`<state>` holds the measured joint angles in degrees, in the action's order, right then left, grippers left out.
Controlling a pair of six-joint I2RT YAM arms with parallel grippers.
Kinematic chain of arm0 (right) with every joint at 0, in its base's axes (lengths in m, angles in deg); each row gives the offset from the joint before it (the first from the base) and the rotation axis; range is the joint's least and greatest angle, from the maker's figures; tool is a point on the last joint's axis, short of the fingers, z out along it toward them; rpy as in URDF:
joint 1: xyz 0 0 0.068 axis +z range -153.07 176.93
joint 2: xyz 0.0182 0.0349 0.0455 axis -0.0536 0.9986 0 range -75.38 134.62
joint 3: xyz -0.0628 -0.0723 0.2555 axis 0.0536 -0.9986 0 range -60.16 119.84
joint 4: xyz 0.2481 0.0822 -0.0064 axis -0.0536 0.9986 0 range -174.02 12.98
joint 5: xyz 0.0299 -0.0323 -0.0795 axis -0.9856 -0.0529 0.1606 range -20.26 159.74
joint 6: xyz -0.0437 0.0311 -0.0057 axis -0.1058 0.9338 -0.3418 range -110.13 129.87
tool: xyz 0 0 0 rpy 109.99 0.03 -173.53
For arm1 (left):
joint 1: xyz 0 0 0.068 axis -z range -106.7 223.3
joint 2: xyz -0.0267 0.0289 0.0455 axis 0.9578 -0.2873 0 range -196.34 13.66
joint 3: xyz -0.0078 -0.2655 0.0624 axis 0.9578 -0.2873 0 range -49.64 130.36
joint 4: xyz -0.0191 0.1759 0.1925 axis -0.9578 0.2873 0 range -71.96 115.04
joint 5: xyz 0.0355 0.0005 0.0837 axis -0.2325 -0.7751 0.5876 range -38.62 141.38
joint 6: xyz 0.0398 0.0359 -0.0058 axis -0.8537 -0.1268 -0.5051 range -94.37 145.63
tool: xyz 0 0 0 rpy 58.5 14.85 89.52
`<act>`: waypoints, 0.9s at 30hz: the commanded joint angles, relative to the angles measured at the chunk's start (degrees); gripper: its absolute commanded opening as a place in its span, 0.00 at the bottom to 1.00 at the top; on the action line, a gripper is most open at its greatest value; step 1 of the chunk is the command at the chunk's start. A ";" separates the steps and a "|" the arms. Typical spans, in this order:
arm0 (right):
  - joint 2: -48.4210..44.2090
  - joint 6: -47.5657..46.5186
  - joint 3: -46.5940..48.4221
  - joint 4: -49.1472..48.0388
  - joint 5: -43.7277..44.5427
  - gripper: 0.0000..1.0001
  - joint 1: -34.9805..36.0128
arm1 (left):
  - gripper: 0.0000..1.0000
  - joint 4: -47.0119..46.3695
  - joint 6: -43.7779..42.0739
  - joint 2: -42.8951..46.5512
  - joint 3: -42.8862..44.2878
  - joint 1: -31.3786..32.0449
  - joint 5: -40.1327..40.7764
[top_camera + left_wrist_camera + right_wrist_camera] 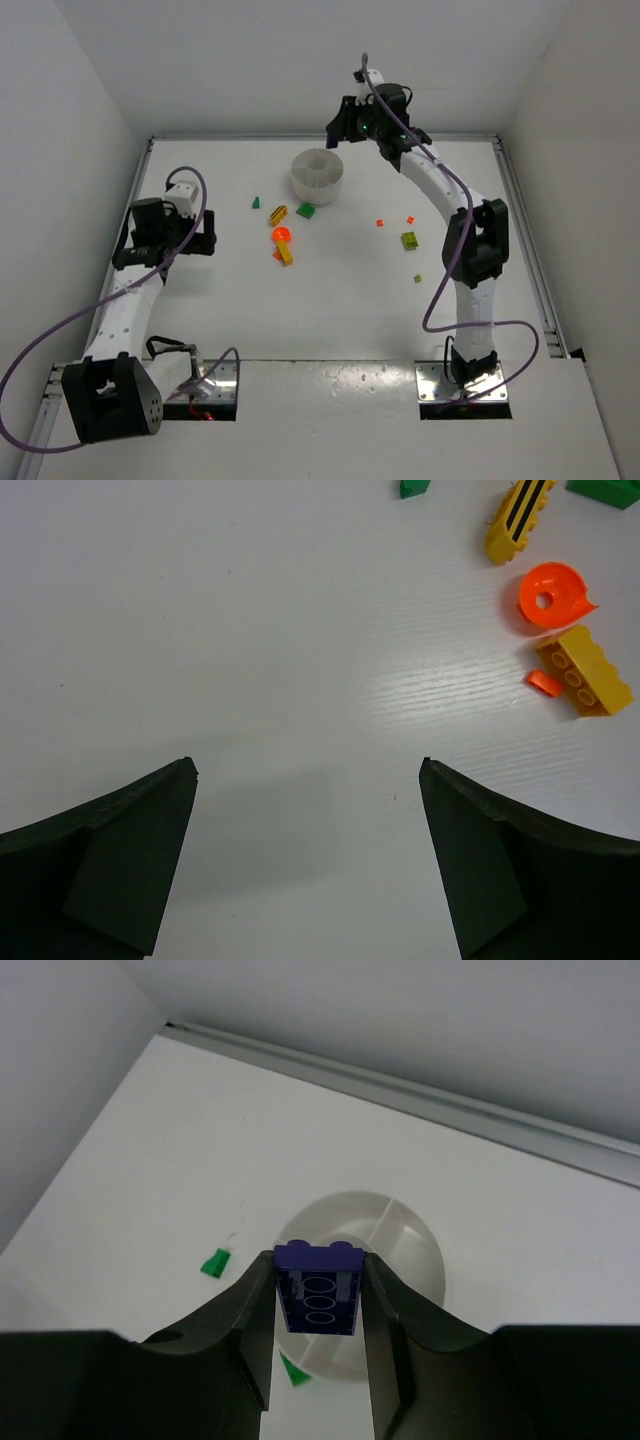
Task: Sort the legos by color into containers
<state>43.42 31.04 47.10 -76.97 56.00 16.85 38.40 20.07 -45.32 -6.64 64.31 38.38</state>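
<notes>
- The right gripper (318, 1272) had its jaws clamped on 1 purple brick (318, 1298), directly above the divided white dish (405, 1240).
- The left gripper (308, 780) had its jaws apart; 2 yellow bricks (585, 670) lay beyond its right jaw.

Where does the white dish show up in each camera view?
Top external: dish upper middle, just below the right claw.
Left wrist: not in it.
Right wrist: centre, behind the purple brick the claw holds.
Shared landmark: the small green bit left of the dish, in all three views.

White table (330, 310), white walls (300, 60), metal rail (430, 1095).
</notes>
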 commanded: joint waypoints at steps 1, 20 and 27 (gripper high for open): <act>3.09 1.86 4.18 -9.07 0.47 0.00 1.96 | 1.00 -2.17 -0.06 -0.78 -0.90 -0.50 -1.77; 10.40 -7.19 6.29 -11.18 5.12 0.00 6.62 | 1.00 -3.84 -0.58 -2.45 -3.18 -0.50 -2.30; 12.06 -7.19 6.82 -11.71 6.71 0.00 6.62 | 1.00 -3.84 -2.35 -1.75 -3.72 -0.50 -3.62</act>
<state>55.07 24.78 51.14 -84.99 61.45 23.32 36.37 18.97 -47.74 -10.22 64.31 36.61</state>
